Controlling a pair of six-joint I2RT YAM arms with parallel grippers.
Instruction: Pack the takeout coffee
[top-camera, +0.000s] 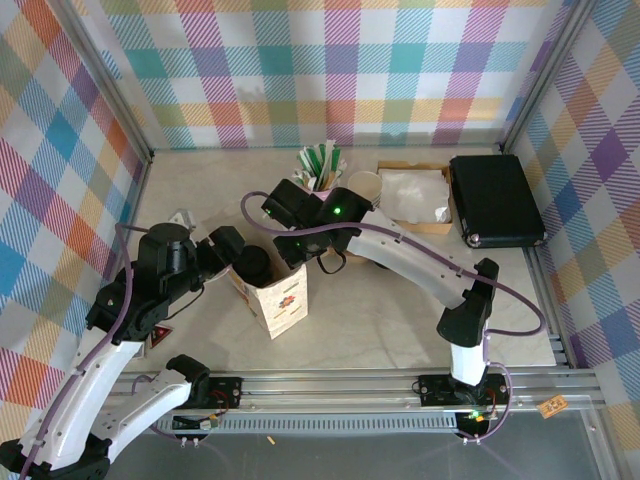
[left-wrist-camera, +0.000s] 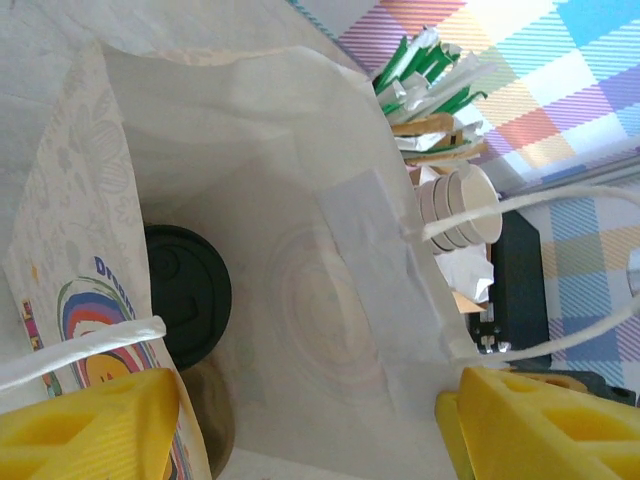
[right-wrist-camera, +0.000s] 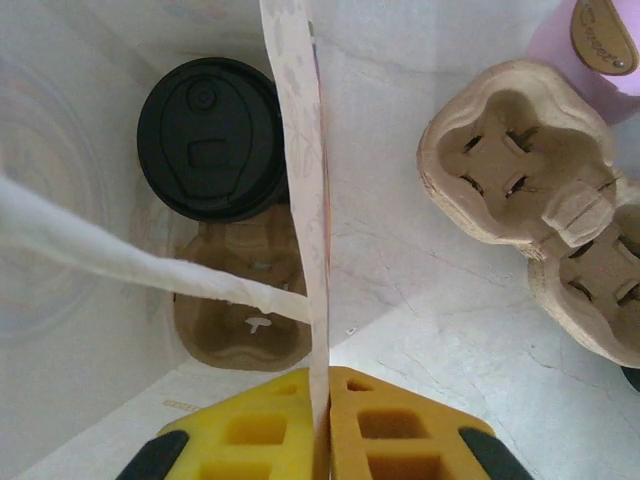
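The right pincer (right-wrist-camera: 322, 388) has its yellow fingers pressed together on the top edge of the paper bag (right-wrist-camera: 297, 130), pinching one thin wall between them. The left pincer (left-wrist-camera: 305, 395) stands spread wide at the bag's mouth, one finger towards each side wall. A white handle (left-wrist-camera: 80, 345) passes just beyond one of its fingers. I cannot tell whether either finger bears on the paper, and it grips nothing.

Between the two, the bag stands upright and open on the worktop (right-wrist-camera: 400, 300). Down inside it the takeout coffee (right-wrist-camera: 212, 138) sits upright with its black lid on, in one pocket of a pulp carrier (right-wrist-camera: 240, 335) on the bag's floor. The carrier's other pocket is empty. Outside, near the bag, lies a second pulp carrier (right-wrist-camera: 520, 180).

By my reckoning the main job is done, since the cup is in the bag. What looks left is to release the wall, draw both arms clear, and perhaps close the mouth.
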